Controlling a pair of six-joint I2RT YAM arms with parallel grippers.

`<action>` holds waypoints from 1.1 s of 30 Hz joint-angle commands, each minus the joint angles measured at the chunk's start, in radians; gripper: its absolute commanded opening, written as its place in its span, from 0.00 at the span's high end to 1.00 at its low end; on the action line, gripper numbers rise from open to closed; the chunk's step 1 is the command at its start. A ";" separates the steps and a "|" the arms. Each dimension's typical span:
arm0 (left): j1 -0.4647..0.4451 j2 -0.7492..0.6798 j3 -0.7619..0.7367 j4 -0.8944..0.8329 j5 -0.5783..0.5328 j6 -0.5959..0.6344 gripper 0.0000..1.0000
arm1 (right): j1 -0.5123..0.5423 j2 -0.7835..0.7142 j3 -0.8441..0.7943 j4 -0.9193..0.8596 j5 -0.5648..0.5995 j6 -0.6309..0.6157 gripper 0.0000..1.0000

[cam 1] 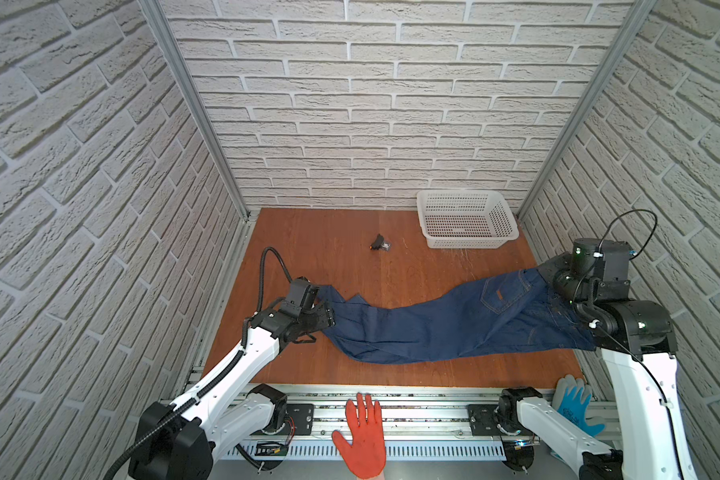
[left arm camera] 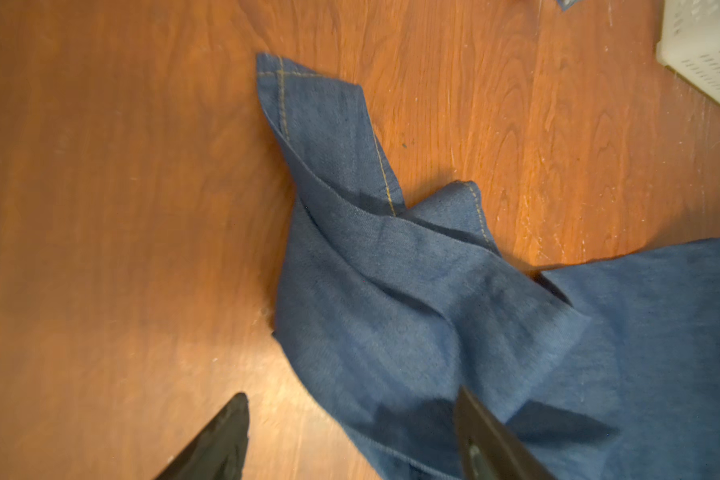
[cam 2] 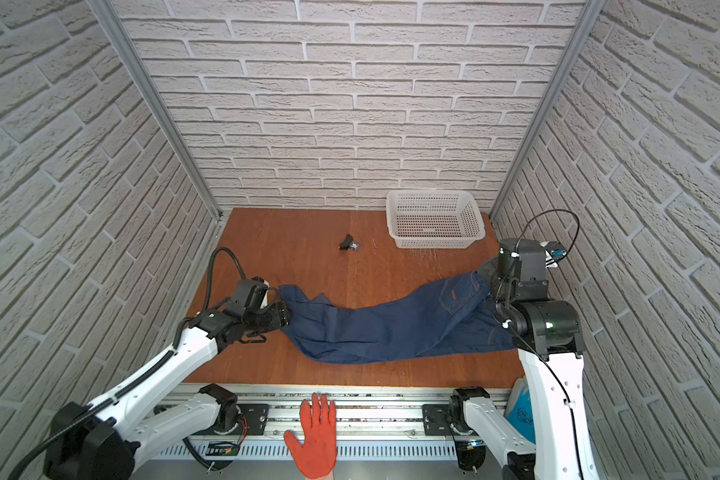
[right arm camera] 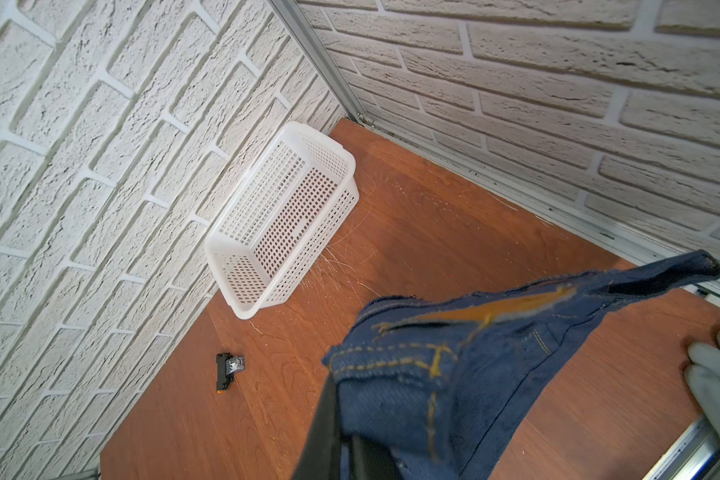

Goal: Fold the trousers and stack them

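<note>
Orange glove [cam 1: 364,440] up front; left fingers [left arm camera: 221,444] gape over trousers [cam 1: 433,328], right fingers [right arm camera: 323,440] clamp them; basket [cam 1: 470,242] empty.

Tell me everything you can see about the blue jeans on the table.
The jeans are dark blue denim with orange-brown stitching and a back pocket showing. They lie stretched, rumpled, across the wooden table. The right tool is shut on the waistband, holding it raised; the left tool stands open over the crumpled leg ends.
</note>
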 commanded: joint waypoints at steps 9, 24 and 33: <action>0.006 0.095 -0.131 0.216 0.041 -0.125 0.27 | -0.049 -0.008 -0.019 0.070 -0.079 -0.018 0.95; 0.069 -0.152 0.074 -0.050 -0.210 0.048 1.00 | -0.113 -0.020 -0.011 0.051 -0.115 -0.048 0.95; 0.165 -0.183 0.473 -0.514 -0.405 0.229 1.00 | -0.167 -0.045 -0.053 0.028 -0.100 -0.103 0.95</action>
